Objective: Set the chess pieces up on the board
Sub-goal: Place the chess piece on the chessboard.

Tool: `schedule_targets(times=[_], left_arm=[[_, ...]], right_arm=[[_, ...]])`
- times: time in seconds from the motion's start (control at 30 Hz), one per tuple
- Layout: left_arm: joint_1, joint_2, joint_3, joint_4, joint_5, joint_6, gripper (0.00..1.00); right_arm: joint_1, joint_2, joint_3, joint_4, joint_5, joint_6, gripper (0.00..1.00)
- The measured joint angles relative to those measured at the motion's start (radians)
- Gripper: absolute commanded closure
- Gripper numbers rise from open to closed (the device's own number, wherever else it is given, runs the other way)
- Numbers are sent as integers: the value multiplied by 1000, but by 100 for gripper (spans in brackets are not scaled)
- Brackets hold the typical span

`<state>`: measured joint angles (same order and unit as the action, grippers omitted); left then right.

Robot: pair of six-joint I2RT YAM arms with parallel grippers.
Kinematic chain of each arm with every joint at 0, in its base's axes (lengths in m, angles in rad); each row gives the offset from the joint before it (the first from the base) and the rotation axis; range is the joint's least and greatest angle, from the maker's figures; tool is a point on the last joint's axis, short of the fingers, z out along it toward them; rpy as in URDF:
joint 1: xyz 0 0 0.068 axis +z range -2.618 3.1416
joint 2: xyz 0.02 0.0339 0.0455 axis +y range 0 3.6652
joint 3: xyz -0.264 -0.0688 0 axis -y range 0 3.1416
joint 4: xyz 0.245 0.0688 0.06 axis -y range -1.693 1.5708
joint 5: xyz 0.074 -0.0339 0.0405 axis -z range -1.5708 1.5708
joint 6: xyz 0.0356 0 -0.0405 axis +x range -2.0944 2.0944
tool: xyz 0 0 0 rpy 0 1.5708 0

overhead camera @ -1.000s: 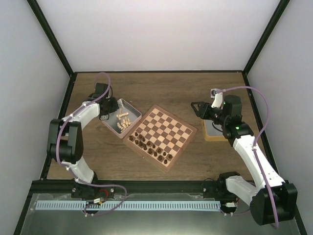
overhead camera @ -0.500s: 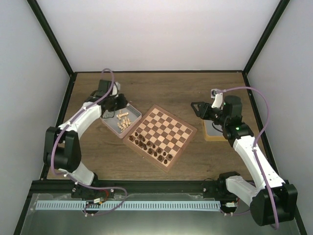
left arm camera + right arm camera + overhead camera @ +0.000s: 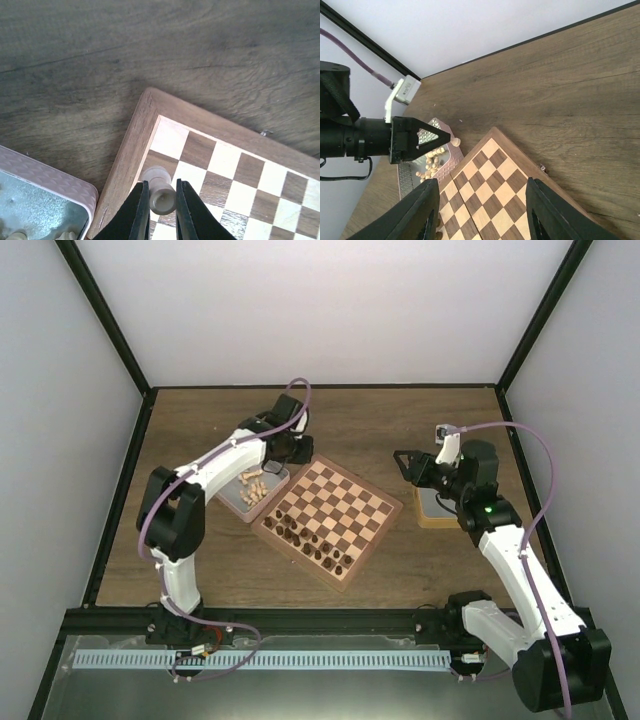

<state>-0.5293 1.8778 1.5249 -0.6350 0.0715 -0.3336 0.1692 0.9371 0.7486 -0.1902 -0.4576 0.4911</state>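
Observation:
The board lies at an angle mid-table, with dark brown pieces along its near-left side. My left gripper is shut on a light beige chess piece and holds it over the board's far-left corner, just inside the rim. Several more beige chess pieces lie in the silver tray left of the board. My right gripper is open and empty, held above the table right of the board. The right wrist view shows the left gripper with its piece, and the board's rim.
A tan-rimmed tray with a grey inside sits right of the board under my right arm. The silver tray's corner is close to the board's left rim. Black frame posts and white walls bound the table.
My left arm has swung right from over the tray to over the board's far-left corner, carrying a beige piece. My right arm has barely moved.

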Motion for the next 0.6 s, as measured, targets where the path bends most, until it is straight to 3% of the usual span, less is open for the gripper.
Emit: schedule_targets(times=[0.6], left_arm=[[-28,204,167,-122,0,48,94]], right_arm=[[3,10,-32,0,23,32,50]])
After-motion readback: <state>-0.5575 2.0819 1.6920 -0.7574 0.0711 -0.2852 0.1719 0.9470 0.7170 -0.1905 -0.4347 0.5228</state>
